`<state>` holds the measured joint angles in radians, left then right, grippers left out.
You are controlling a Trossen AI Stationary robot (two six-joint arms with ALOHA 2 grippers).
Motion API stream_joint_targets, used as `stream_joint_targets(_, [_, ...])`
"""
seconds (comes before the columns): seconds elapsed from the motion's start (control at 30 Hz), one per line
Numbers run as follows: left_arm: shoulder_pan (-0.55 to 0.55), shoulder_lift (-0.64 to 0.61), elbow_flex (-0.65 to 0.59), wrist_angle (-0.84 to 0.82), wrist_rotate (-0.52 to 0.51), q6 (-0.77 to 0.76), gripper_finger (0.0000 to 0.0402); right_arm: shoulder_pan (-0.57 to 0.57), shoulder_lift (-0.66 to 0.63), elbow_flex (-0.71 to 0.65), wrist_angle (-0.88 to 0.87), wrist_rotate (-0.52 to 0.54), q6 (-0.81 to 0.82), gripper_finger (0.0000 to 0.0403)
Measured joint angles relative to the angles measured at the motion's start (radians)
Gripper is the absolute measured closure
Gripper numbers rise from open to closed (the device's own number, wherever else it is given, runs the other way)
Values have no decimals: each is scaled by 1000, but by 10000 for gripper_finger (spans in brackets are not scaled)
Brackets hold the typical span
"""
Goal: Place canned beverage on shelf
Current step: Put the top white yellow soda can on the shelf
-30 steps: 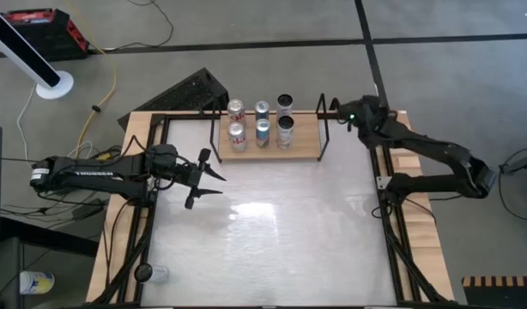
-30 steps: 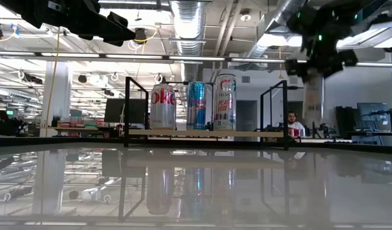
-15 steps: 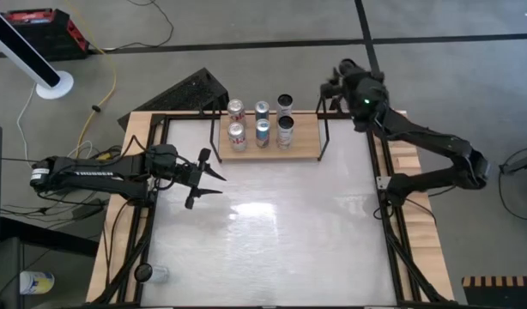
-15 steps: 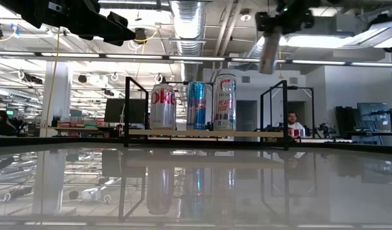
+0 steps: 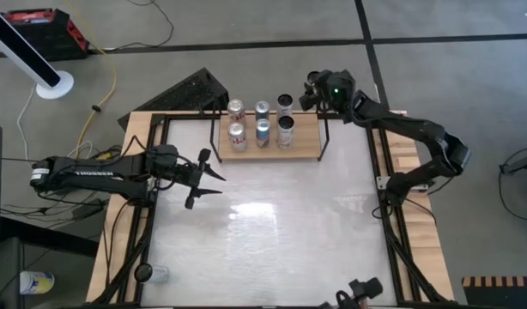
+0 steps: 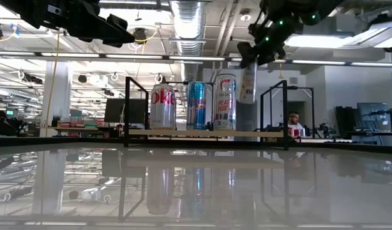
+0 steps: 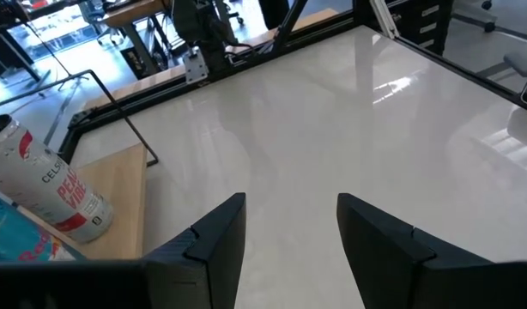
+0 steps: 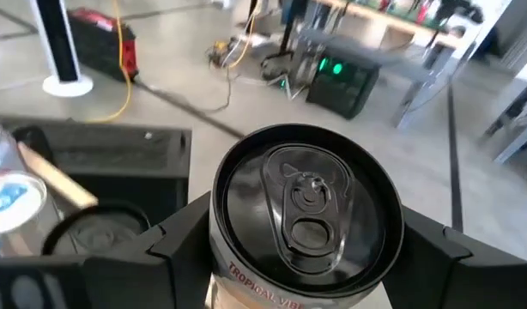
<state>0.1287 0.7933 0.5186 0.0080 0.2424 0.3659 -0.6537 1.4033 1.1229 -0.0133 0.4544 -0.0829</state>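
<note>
Right gripper (image 6: 248,62) is closed around a tall canned beverage (image 6: 248,83) on my feed, holding it upright in the air above the far right end of the shelf (image 5: 305,142), just beside the black end rail. From its wrist camera I look down on the can's top (image 8: 303,200), clamped between both fingers. Largest on the table after that is the light-wood shelf itself, carrying six cans (image 5: 261,122) in two rows of three toward its left; the spot under the held can is bare board. Off to the left, my left gripper (image 5: 210,175) hovers over the white tabletop (image 5: 272,232), fingers parted and holding nothing.
</note>
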Motion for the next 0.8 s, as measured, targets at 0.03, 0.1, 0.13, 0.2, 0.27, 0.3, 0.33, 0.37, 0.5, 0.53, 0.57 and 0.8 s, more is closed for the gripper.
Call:
stream_joint_targets(0.03, [0, 0, 0, 1, 0, 5, 233, -5, 6, 0, -9, -9, 3, 124])
stream_joint_targets(0.1, [0, 0, 0, 1, 0, 8, 233, -6, 11, 0, -27, -10, 16, 124])
stream_joint_targets(0.13, [0, 0, 0, 1, 0, 7, 233, -6, 11, 0, -49, -10, 30, 124])
stream_joint_targets(0.2, [0, 0, 0, 2, 0, 7, 233, -9, 20, 0, -74, -17, 50, 124])
stream_joint_targets(0.27, [0, 0, 0, 3, -2, 11, 233, -1, 36, 0, -83, -36, 76, 124])
stream_joint_targets(0.3, [0, 0, 0, 6, -3, 12, 233, 1, 45, 0, -97, -38, 88, 124])
stream_joint_targets(0.33, [0, 0, 0, 9, -3, 12, 233, 5, 56, 0, -100, -38, 97, 124])
stream_joint_targets(0.37, [0, 0, 0, 10, -3, 12, 233, 9, 67, 0, -96, -38, 108, 124])
stream_joint_targets(0.5, [0, 0, 0, 5, -3, 7, 233, 29, 120, 0, -98, -18, 120, 124])
stream_joint_targets(0.53, [0, 0, 0, 4, -3, 7, 233, 33, 132, 0, -102, -9, 120, 124])
stream_joint_targets(0.57, [0, 0, 0, 2, -3, 6, 233, 34, 141, 0, -107, -1, 121, 124])
stream_joint_targets(0.8, [0, 0, 0, -3, -3, 4, 233, 29, 153, -25, -119, 21, 141, 124])
